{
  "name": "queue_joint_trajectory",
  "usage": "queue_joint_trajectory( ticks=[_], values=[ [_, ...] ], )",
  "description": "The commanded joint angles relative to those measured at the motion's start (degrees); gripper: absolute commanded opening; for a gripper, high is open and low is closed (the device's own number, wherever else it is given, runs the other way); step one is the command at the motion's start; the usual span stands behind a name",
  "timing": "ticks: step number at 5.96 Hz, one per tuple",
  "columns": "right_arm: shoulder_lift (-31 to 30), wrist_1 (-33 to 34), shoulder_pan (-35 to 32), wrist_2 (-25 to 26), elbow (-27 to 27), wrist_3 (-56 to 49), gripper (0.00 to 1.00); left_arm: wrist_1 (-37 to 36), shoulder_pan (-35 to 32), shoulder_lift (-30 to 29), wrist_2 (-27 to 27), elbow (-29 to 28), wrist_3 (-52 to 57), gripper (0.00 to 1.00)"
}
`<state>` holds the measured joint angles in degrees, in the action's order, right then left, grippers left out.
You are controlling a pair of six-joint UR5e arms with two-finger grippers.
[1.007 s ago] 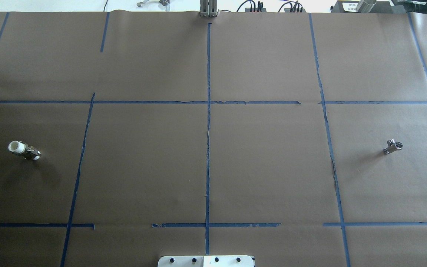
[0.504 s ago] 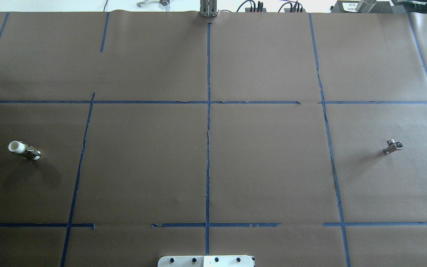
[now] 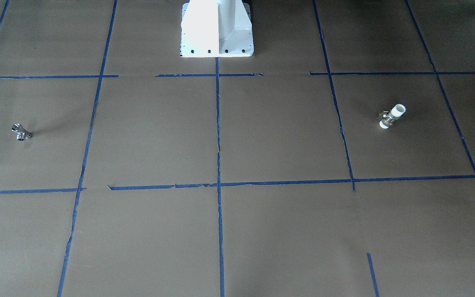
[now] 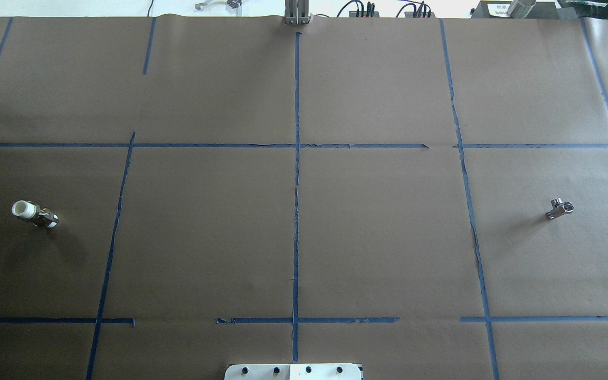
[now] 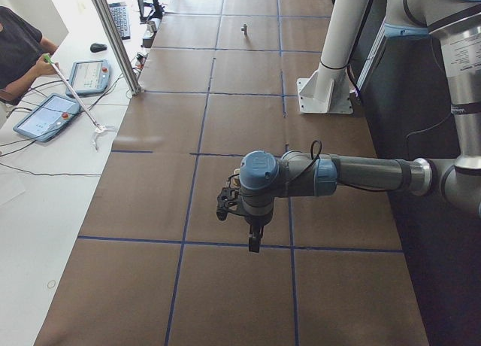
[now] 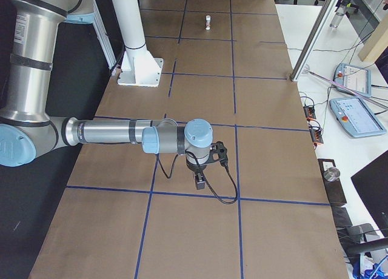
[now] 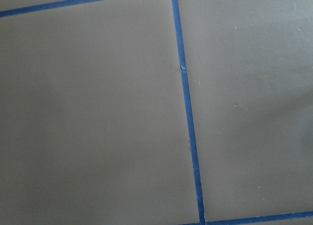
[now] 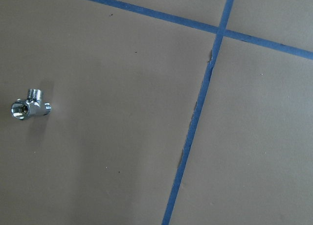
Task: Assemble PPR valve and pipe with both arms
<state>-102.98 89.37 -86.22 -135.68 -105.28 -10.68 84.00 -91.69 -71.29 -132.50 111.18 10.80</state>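
Observation:
A short white pipe with a chrome fitting (image 4: 34, 214) lies on the brown paper at the overhead view's left; it also shows in the front-facing view (image 3: 392, 116) and far off in the exterior right view (image 6: 208, 21). A small chrome valve (image 4: 559, 208) lies at the right, and shows in the front-facing view (image 3: 21, 132) and the right wrist view (image 8: 29, 106). My left gripper (image 5: 255, 241) hangs above the table and shows only in the exterior left view. My right gripper (image 6: 199, 183) shows only in the exterior right view. I cannot tell whether either is open or shut.
Blue tape lines (image 4: 296, 174) divide the paper into squares. The white robot pedestal (image 3: 217, 29) stands at the robot's table edge. An aluminium post (image 5: 113, 37) stands at the far edge, with tablets (image 5: 45, 116) and an operator (image 5: 19, 49) beyond it.

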Motion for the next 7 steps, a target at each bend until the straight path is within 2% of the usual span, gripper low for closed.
queue_joint_trajectory(
  ticks=[1, 2, 4, 6, 7],
  values=[
    [0.1, 0.0, 0.0, 0.0, 0.0, -0.2, 1.00, 0.5, -0.2, 0.3, -1.3, -0.7, 0.0, 1.00],
    [0.0, 0.0, 0.0, -0.7, -0.2, 0.0, 1.00, 0.5, -0.2, 0.3, -4.1, -0.5, 0.4, 1.00],
    [0.1, -0.1, 0.0, -2.0, -0.1, 0.0, 1.00, 0.6, -0.1, 0.1, -4.6, 0.3, 0.1, 1.00],
    [0.1, -1.1, 0.3, -2.0, -0.3, 0.0, 1.00, 8.7, 1.2, -0.4, -10.0, 0.3, -4.4, 1.00],
    [-0.5, -3.4, 0.4, -2.0, -0.2, 0.5, 1.00, 15.6, 5.2, -0.4, -10.2, 0.2, -10.2, 1.00]
  ],
)
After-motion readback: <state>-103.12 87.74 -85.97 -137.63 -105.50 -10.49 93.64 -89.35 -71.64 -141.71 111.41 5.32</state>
